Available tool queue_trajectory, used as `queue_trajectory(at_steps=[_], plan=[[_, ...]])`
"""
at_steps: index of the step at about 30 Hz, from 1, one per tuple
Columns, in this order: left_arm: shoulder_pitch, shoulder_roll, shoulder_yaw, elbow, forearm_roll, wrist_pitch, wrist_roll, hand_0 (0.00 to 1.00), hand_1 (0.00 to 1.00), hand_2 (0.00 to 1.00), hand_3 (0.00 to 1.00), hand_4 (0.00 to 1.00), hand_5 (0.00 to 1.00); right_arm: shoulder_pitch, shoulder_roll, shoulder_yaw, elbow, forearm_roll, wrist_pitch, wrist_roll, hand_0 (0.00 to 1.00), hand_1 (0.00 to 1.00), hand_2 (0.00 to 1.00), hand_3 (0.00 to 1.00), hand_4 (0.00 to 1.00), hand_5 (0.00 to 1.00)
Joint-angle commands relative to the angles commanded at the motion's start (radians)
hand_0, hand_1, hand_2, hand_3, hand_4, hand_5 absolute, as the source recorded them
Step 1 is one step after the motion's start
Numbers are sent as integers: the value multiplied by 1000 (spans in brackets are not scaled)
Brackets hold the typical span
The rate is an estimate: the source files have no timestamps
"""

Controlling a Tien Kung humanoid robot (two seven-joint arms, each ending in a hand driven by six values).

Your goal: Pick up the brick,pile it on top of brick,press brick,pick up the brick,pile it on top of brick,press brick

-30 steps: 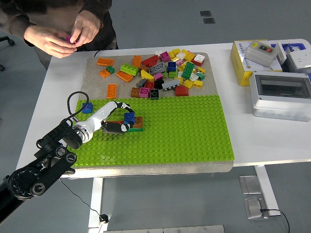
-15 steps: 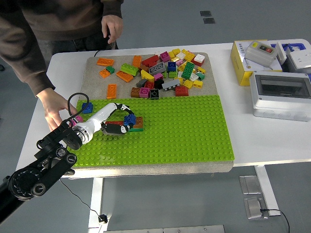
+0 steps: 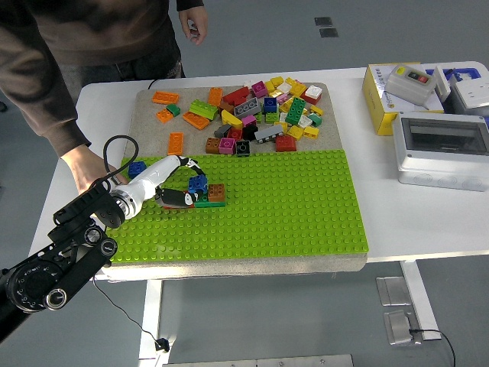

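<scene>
Blue brick [image 3: 199, 183] | beside brown brick [image 3: 216, 193] | left robot hand [image 3: 186, 183] grasping it

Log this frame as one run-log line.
left hand: on blue brick atop stack on green baseplate | right hand: out of view | person's hand: at table's left edge beside the arm | loose bricks: untouched

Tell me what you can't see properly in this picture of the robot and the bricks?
Head view only:
- Whether the left hand grips or just presses the blue brick: its fingers cover it.
- The person's hand near the table edge: the robot arm partly hides it.
- Bricks low in the loose pile: upper bricks cover them.
- The robot's right hand: out of frame.
</scene>
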Motion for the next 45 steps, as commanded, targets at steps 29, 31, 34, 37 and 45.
queue_trajectory(at_steps=[29, 31, 34, 37, 45], plan=[[-9, -25, 36, 56, -55, 21, -31, 998, 940, 887, 570, 662, 155, 3, 3, 1, 0, -2, 1, 0, 731, 665, 645, 844, 659, 998], [-9, -25, 32, 57, -54, 21, -32, 998, 940, 887, 570, 662, 155, 3, 2, 1, 0, -2, 1, -1, 731, 665, 645, 844, 659, 998], [-9, -23, 28, 58, -55, 20, -31, 998, 940, 887, 570, 662, 155, 3, 2, 1, 0, -2, 1, -1, 731, 665, 645, 844, 659, 998], [-8, -21, 24, 56, -54, 18, -30, 998, 940, 886, 568, 679, 167, 2, 2, 1, 0, -3, 1, -1, 731, 664, 645, 843, 659, 998], [1, -7, 6, 24, -38, 13, -20, 998, 940, 886, 569, 681, 169, 0, 2, 2, 0, -6, 1, -2, 731, 664, 645, 843, 658, 998]])
